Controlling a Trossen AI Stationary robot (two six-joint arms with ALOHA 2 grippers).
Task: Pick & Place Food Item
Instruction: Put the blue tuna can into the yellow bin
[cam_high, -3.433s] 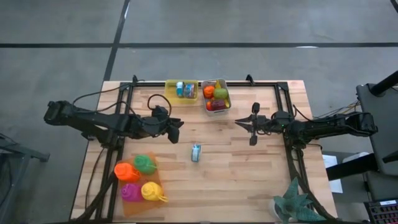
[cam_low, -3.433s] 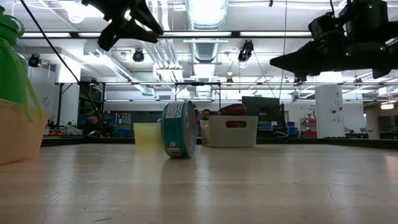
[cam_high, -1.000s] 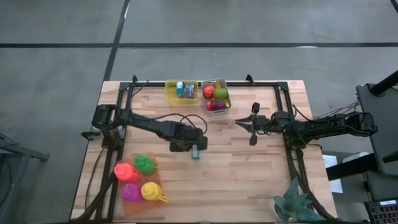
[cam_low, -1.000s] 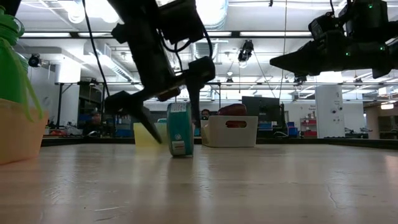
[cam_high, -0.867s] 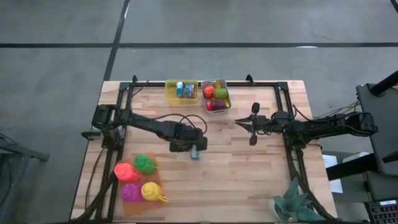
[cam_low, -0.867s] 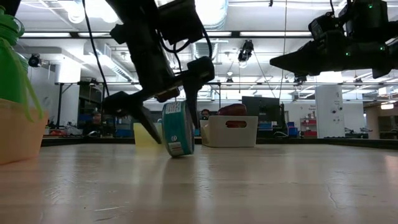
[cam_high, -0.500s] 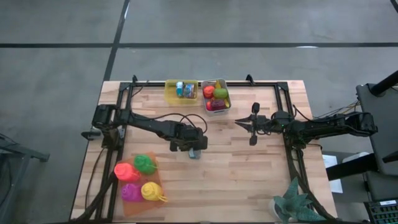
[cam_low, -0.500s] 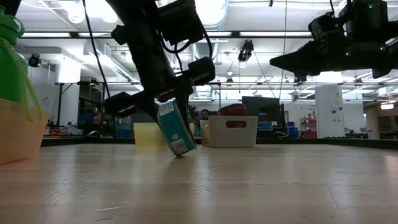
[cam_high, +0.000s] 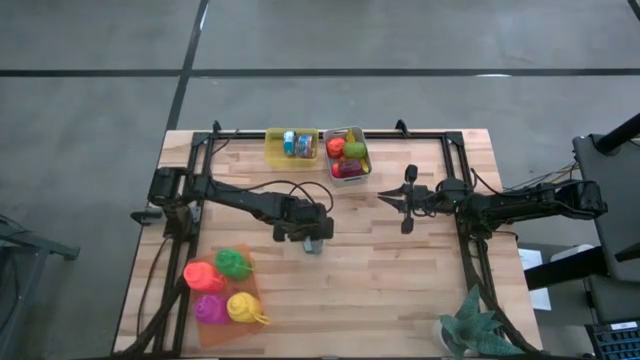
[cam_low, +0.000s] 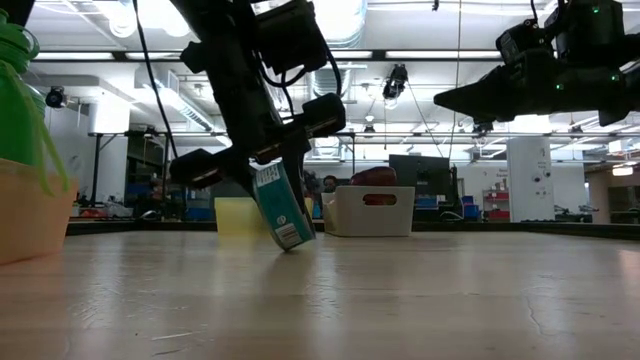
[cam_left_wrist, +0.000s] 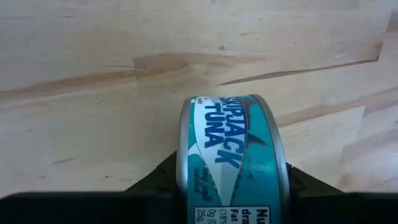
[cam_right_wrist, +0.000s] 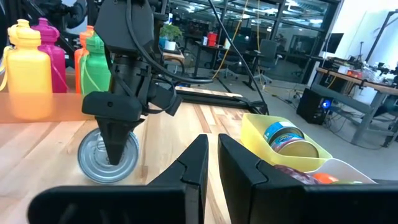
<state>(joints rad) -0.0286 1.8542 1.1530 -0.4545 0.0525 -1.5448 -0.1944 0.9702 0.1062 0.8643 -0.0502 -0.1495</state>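
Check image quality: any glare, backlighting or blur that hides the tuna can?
Low view: ceiling lights backlight the left gripper into silhouette, but the tuna can label stays readable. Left wrist view: can sharp, evenly lit. High view: can tiny, mostly hidden.

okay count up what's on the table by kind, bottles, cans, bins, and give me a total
Bottles: 4, one orange, one green, one magenta, one yellow
Cans: 3, the tuna can held by the left gripper and two in the yellow bin
Bins: 3, yellow, white and orange
Total: 10, leaving out the produce in the white bin, too crowded to count.
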